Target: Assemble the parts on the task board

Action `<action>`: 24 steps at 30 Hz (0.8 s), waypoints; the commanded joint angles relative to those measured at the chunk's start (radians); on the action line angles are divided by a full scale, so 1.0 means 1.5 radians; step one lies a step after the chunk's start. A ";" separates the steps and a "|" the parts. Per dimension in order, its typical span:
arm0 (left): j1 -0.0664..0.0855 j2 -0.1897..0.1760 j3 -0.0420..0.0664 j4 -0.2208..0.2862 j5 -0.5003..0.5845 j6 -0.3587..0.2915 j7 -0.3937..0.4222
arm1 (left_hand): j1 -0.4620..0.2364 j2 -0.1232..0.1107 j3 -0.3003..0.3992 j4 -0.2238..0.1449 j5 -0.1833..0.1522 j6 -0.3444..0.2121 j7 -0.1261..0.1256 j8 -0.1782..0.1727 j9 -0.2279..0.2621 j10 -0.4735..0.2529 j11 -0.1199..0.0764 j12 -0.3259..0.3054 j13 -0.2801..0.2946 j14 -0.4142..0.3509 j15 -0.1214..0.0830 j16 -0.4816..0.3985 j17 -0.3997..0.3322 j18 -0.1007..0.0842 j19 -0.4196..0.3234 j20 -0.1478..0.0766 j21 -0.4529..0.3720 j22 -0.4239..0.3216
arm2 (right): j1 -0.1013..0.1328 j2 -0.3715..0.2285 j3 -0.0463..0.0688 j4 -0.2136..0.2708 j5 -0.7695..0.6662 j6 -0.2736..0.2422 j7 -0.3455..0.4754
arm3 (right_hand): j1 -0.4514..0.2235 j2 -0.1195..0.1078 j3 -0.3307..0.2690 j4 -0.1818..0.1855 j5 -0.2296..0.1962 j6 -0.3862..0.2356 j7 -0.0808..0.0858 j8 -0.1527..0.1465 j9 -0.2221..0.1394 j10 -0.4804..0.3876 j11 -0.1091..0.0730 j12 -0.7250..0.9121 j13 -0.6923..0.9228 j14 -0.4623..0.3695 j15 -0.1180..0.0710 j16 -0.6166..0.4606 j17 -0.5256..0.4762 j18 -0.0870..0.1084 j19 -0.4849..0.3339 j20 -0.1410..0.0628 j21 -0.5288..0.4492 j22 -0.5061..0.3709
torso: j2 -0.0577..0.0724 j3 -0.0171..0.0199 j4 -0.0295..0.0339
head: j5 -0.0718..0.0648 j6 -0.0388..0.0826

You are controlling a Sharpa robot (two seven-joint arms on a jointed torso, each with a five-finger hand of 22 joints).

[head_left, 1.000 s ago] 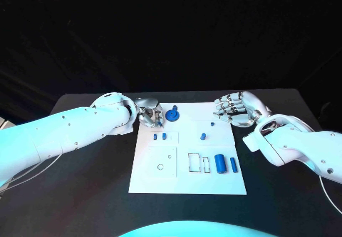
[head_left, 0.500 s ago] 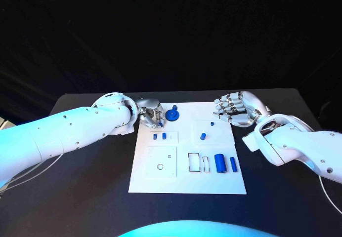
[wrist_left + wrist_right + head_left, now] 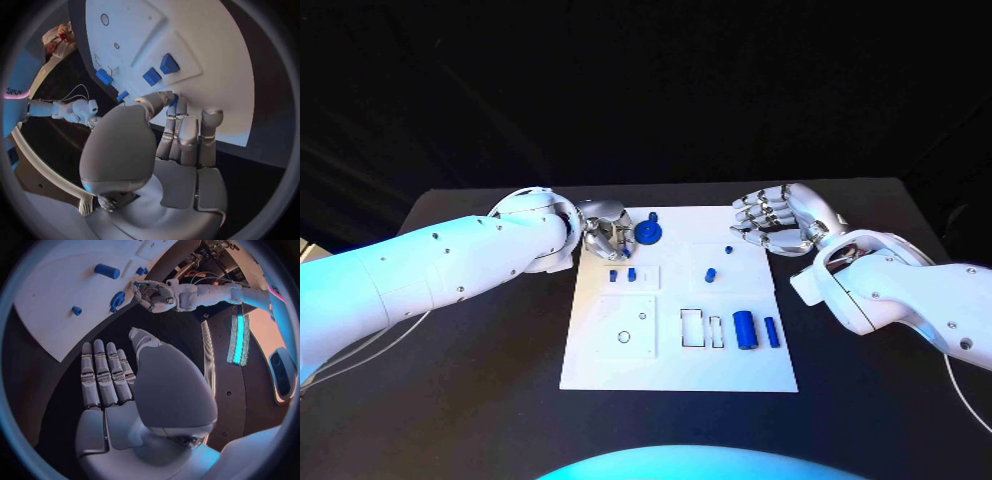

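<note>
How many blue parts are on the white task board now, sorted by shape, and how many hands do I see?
Round blue part beside the left hand: 1
Small blue parts: 5, namely two side by side, one, one tiny, one at the left hand
Long blue cylinders: 2
Hands: 2, left hand, right hand
Total: 10

Left hand (image 3: 603, 238) partly hides blue part (image 3: 651, 235); grip unclear.
</note>
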 commanded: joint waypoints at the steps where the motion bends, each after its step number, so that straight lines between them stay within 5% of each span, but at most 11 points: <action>1: 0.000 0.002 -0.001 0.000 -0.006 0.018 -0.001 | -0.005 0.003 0.000 -0.005 -0.001 0.004 -0.001 0.004 0.000 0.005 0.000 -0.004 -0.001 0.001 0.001 -0.002 -0.001 -0.010 -0.002 0.001 -0.002 0.000 | 0.000 0.000 0.000 0.000 -0.002 0.005 0.008 | 0.005 -0.001 0.000 -0.003 0.004 0.004 0.023 -0.005 -0.001 0.003 0.000 -0.004 0.000 -0.004 0.001 -0.003 -0.001 0.009 -0.003 0.001 -0.002 -0.001 | 0.000 0.0002 0.0001 | 0.000 -0.001; 18: 0.000 0.004 -0.003 -0.002 -0.006 0.032 -0.005 | -0.011 0.001 -0.004 -0.007 -0.006 0.011 -0.003 0.002 0.002 0.013 -0.002 -0.008 -0.001 -0.002 0.000 -0.004 -0.009 -0.008 -0.008 0.001 -0.006 -0.007 | -0.001 0.001 0.000 -0.001 -0.002 0.007 0.008 | 0.005 -0.001 0.000 -0.003 0.004 0.006 0.023 -0.005 -0.001 0.004 0.000 -0.004 0.000 -0.004 0.001 -0.003 -0.002 0.009 -0.004 0.001 -0.002 -0.002 | 0.000 0.0002 0.0004 | 0.000 -0.002; 24: 0.000 0.004 -0.003 -0.003 -0.003 0.029 -0.004 | -0.024 -0.007 -0.006 -0.007 -0.005 -0.008 0.001 -0.020 -0.004 0.001 0.003 -0.026 -0.007 -0.023 0.004 -0.017 -0.042 -0.002 -0.037 0.003 -0.027 -0.039 | -0.001 0.001 0.000 -0.001 -0.002 0.007 0.008 | 0.005 -0.001 0.000 -0.003 0.004 0.006 0.023 -0.005 -0.001 0.004 0.000 -0.004 0.000 -0.004 0.001 -0.003 -0.003 0.009 -0.004 0.001 -0.002 -0.003 | -0.001 -0.0002 0.0002 | 0.000 -0.002</action>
